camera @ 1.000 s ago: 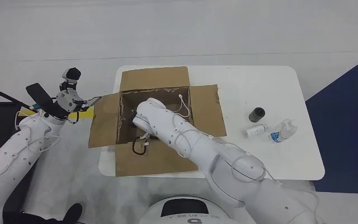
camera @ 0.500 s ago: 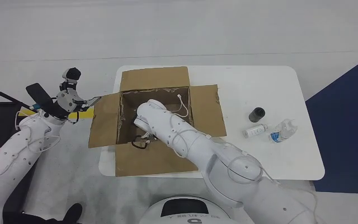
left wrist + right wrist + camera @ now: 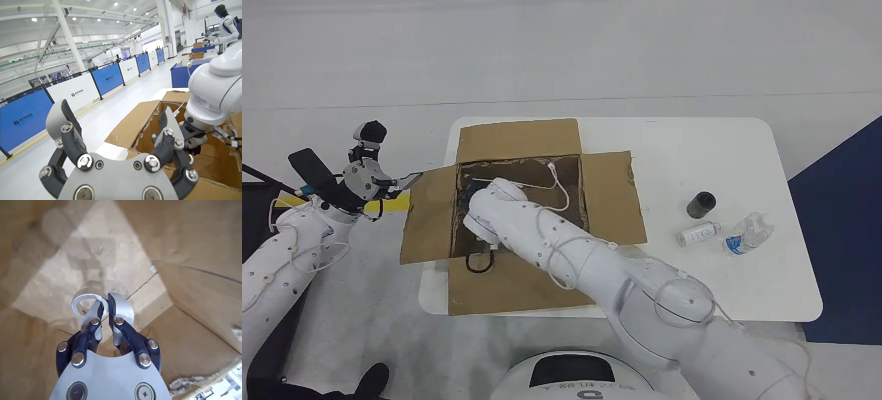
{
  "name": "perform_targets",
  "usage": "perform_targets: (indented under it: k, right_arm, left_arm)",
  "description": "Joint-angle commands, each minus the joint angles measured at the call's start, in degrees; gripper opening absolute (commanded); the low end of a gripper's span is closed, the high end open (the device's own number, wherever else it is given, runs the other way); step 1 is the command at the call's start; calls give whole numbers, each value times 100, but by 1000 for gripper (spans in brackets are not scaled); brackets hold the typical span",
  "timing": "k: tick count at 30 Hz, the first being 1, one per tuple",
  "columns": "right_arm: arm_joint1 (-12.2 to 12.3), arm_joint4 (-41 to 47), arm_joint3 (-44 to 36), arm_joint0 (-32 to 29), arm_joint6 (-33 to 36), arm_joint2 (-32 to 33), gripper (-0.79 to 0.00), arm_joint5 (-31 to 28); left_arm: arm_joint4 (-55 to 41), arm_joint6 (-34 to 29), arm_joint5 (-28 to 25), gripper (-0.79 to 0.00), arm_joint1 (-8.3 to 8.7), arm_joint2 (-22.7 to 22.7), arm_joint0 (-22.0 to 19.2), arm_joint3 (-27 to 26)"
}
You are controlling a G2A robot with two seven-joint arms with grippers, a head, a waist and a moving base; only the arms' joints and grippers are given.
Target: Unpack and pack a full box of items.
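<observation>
An open cardboard box [image 3: 612,195] with its flaps spread sits on the white table [image 3: 712,280]. My right arm [image 3: 532,225] reaches down into it. Inside, my right gripper [image 3: 105,305] is shut on the wall of a silver metal ring [image 3: 81,303], held above the box floor [image 3: 56,275]. My left gripper [image 3: 115,115] stands open with nothing in it, off the table beside the box's left flap [image 3: 430,213].
A black cylinder [image 3: 701,204], a small white bottle [image 3: 697,234] and a clear plastic bottle [image 3: 747,233] lie on the table right of the box. The box wall [image 3: 132,123] is close to the left gripper.
The right arm has shifted toward the left side of the box interior. The left arm has kept still.
</observation>
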Motion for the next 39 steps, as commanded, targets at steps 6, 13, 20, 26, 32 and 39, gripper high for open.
perform_targets:
  k: [6, 13, 20, 26, 32, 39]
  right_arm:
    - [471, -1486, -1961, -588, 583, 141, -785, 918]
    - [1183, -3651, -4507, -1999, 508, 780, -785, 1406]
    - [1719, -5598, -6897, -3984, -95, 1706, -785, 1756]
    - [2160, -5694, -8236, -5412, -764, 2941, -785, 2308]
    - [2631, -4665, -9319, -7228, -2118, 3938, -785, 2819]
    - [2904, -2727, -9497, -9050, -4227, 4478, -785, 3138]
  left_arm:
    - [0, 0, 0, 0, 0, 0, 0, 0]
    - [0, 0, 0, 0, 0, 0, 0, 0]
    - [0, 0, 0, 0, 0, 0, 0, 0]
    - [0, 0, 0, 0, 0, 0, 0, 0]
    - [0, 0, 0, 0, 0, 0, 0, 0]
    - [0, 0, 0, 0, 0, 0, 0, 0]
